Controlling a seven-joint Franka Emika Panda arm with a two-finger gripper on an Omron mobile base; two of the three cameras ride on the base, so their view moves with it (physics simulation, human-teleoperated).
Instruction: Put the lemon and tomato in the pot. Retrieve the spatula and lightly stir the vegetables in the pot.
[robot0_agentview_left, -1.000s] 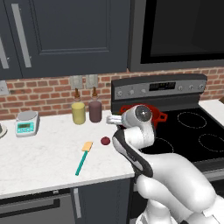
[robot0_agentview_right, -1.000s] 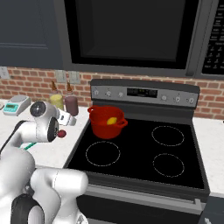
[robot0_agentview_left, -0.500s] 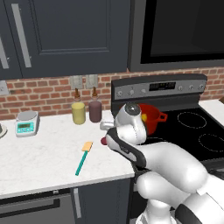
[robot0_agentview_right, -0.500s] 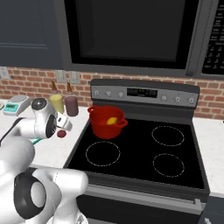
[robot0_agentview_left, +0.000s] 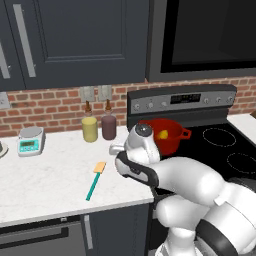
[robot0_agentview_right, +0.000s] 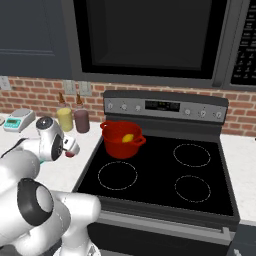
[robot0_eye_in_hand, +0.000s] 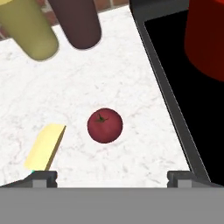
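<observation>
While the lemon (robot0_agentview_right: 128, 138) sits in the pot (robot0_agentview_right: 120, 141) on the stove's back left corner, the gripper (robot0_eye_in_hand: 111, 177), fingers apart, hangs over the tomato (robot0_eye_in_hand: 105, 125) on the counter (robot0_eye_in_hand: 131, 109) near its stove-side edge.

Base views flank the arm — sharing the pot (robot0_agentview_left: 161, 135) — hand view perhaps straight down.

Saw the tomato (robot0_eye_in_hand: 105, 125) mid-frame on the white counter (robot0_eye_in_hand: 118, 74), spatula (robot0_eye_in_hand: 44, 146) blade at lower left. Noted yellow bottle (robot0_eye_in_hand: 28, 28) and maroon bottle (robot0_eye_in_hand: 75, 22) along the top, pot (robot0_eye_in_hand: 205, 37) at upper right.
</observation>
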